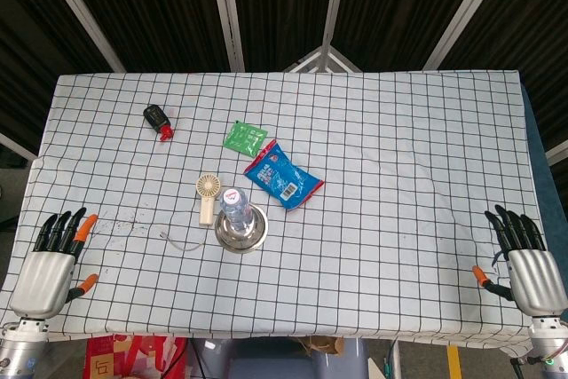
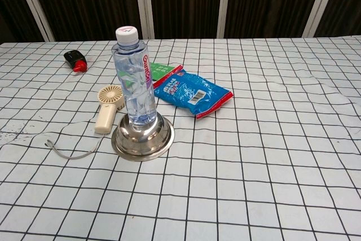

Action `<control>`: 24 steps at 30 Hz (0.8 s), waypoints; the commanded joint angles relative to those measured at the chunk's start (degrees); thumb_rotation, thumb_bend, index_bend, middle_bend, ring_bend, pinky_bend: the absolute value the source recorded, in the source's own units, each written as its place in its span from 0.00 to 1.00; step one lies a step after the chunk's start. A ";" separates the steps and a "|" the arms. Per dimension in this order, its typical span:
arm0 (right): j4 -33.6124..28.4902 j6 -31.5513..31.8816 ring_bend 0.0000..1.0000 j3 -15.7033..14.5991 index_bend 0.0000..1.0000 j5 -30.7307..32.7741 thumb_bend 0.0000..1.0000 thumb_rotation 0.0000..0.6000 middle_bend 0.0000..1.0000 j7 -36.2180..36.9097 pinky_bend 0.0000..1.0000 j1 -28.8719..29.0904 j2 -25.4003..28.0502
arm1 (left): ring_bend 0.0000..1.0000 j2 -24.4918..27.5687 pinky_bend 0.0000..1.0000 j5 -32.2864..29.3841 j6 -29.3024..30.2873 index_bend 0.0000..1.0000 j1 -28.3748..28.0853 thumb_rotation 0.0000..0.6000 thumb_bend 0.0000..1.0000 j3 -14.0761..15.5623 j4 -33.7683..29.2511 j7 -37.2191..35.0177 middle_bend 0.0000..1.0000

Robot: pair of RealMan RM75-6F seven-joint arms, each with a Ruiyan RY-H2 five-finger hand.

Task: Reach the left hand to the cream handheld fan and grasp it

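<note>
The cream handheld fan (image 1: 209, 198) (image 2: 107, 107) lies flat on the checked cloth, its round head away from me and its handle toward me, just left of a water bottle. A thin wrist cord (image 2: 70, 152) trails from its handle to the left. My left hand (image 1: 53, 259) rests at the near left table edge, fingers spread and holding nothing, well left of the fan. My right hand (image 1: 524, 259) sits at the near right edge, also open and empty. Neither hand shows in the chest view.
A clear water bottle (image 2: 135, 77) stands on an upturned steel bowl (image 2: 142, 136) right beside the fan. Behind lie a blue snack packet (image 2: 193, 94), a green sachet (image 1: 244, 138) and a black and red object (image 1: 158, 121).
</note>
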 commanded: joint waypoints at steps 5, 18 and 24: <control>0.13 0.09 0.00 -0.04 0.10 -0.04 0.28 1.00 0.00 0.27 0.00 -0.07 0.02 | 0.00 -0.13 0.00 -0.13 -0.30 0.00 -0.07 1.00 0.20 0.06 0.00 0.40 0.00; 0.04 0.02 0.00 -0.06 0.10 -0.09 0.28 1.00 0.00 0.32 0.00 -0.03 0.08 | 0.58 -1.78 0.65 -2.84 -4.50 0.00 -2.73 1.00 0.47 -1.88 -1.75 5.09 0.69; 0.18 -0.12 0.00 -0.11 0.10 -0.15 0.28 1.00 0.00 0.81 0.00 0.03 0.20 | 0.73 -5.00 0.78 -9.99 -12.86 0.00 -8.24 1.00 0.76 -5.58 -5.83 12.72 0.85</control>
